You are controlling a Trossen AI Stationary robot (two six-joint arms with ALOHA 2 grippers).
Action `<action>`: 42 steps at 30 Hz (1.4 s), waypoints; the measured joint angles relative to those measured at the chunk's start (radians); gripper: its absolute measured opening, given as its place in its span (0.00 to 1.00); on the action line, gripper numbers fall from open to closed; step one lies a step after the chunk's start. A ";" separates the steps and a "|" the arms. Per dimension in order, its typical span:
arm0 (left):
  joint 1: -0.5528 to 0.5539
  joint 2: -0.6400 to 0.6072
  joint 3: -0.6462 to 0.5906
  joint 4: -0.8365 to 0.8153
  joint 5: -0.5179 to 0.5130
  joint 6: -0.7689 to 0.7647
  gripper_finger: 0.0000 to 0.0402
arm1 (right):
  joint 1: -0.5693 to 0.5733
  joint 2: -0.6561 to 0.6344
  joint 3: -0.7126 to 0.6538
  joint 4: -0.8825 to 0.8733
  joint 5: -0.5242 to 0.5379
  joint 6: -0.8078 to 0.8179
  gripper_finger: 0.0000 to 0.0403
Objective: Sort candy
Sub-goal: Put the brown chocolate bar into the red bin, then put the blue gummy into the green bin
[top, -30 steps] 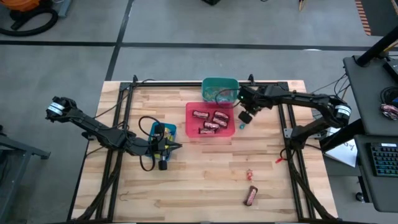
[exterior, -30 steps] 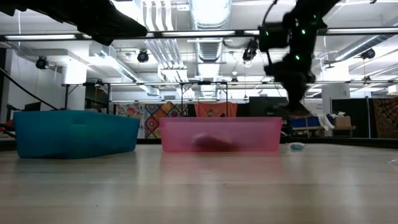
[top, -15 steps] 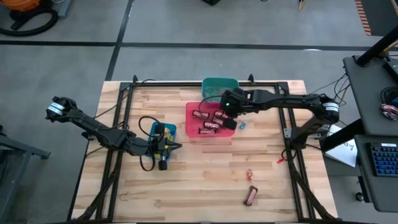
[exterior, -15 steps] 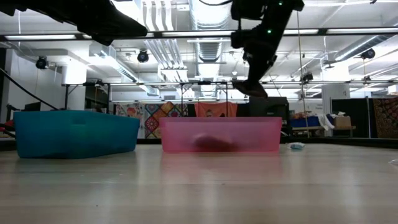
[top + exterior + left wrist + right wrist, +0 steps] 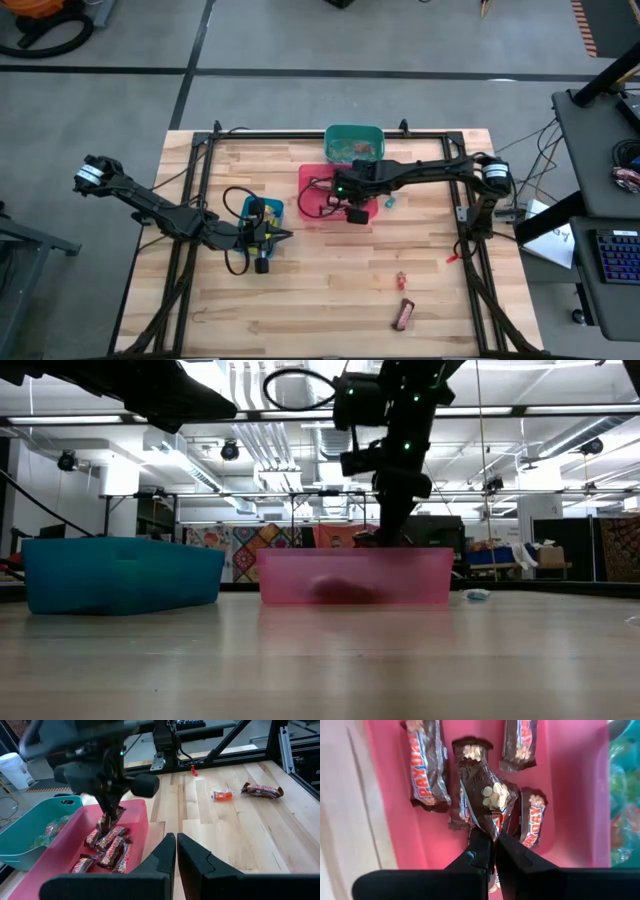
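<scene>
**Right gripper holds a bar over the red bin**

High view: right gripper [image 5: 345, 197] over the red bin [image 5: 309, 210]; left gripper [image 5: 283, 235], jaws pressed together, beside the blue bin [image 5: 246, 205].

Low view: right gripper [image 5: 372, 540] at the red bin's [image 5: 300, 575] rim.

Right wrist view: jaws pinch a brown bar [image 5: 487, 800]; more bars [image 5: 424, 762] lie in the bin beyond them.

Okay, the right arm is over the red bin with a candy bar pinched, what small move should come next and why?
Probably open the jaws and let go. The right gripper is shut on a brown candy bar, held directly over the red bin, where other bars of the same kind already lie. In the low view it hangs just above the bin's rim, so a short drop should land inside.
</scene>
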 joint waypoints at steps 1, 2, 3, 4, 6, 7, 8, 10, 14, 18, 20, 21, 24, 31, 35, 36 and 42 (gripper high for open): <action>0.000 0.000 0.000 0.000 0.000 0.000 0.00 | -0.001 0.010 0.002 -0.002 0.000 -0.001 0.03; 0.000 0.000 0.000 0.000 0.000 0.000 0.00 | -0.001 0.018 0.004 -0.001 0.000 0.000 0.03; 0.000 0.000 0.000 0.000 0.000 0.000 0.00 | -0.001 0.024 0.004 0.000 0.000 -0.001 0.03; 0.000 0.000 0.000 0.000 0.000 0.000 0.00 | 0.000 0.029 0.005 -0.002 0.000 -0.001 0.03; 0.000 0.000 0.000 -0.001 0.000 0.000 0.00 | -0.001 0.033 0.004 0.000 0.000 -0.001 0.03; 0.000 0.000 0.000 -0.001 0.000 0.000 0.00 | -0.001 0.036 0.005 0.001 0.000 -0.003 0.03; 0.000 0.000 0.000 -0.001 0.000 0.000 0.00 | 0.000 0.036 0.005 0.002 0.000 -0.004 0.03; 0.000 0.000 0.000 -0.003 0.000 0.000 0.00 | -0.001 0.036 0.004 0.004 0.000 -0.006 0.03; 0.000 0.000 0.000 -0.004 0.000 0.000 0.00 | -0.001 0.036 0.004 0.015 0.000 -0.006 0.03; 0.000 0.000 0.000 -0.004 0.000 0.000 0.00 | -0.001 0.036 0.004 0.016 -0.001 -0.005 0.03; 0.000 0.000 0.000 -0.005 0.000 0.000 0.00 | 0.000 0.036 0.004 0.016 -0.005 0.002 0.04; 0.000 0.000 0.000 -0.005 0.000 0.000 0.00 | -0.001 0.036 0.004 0.016 -0.015 0.003 0.04; 0.000 0.000 0.000 -0.006 0.000 0.000 0.00 | -0.001 0.036 0.004 0.016 -0.020 0.021 0.10; 0.000 0.000 0.000 -0.007 0.000 0.000 0.00 | -0.001 0.036 0.004 0.016 -0.019 0.045 0.26; 0.000 0.000 0.000 -0.006 0.000 0.000 0.00 | -0.001 0.033 0.004 0.011 -0.019 0.059 0.33; 0.000 0.000 0.000 -0.006 0.000 0.000 0.00 | -0.001 0.028 0.004 0.007 -0.019 0.066 0.34; 0.000 0.000 0.000 -0.004 0.000 0.000 0.00 | 0.000 -0.047 0.004 -0.055 -0.019 0.123 0.39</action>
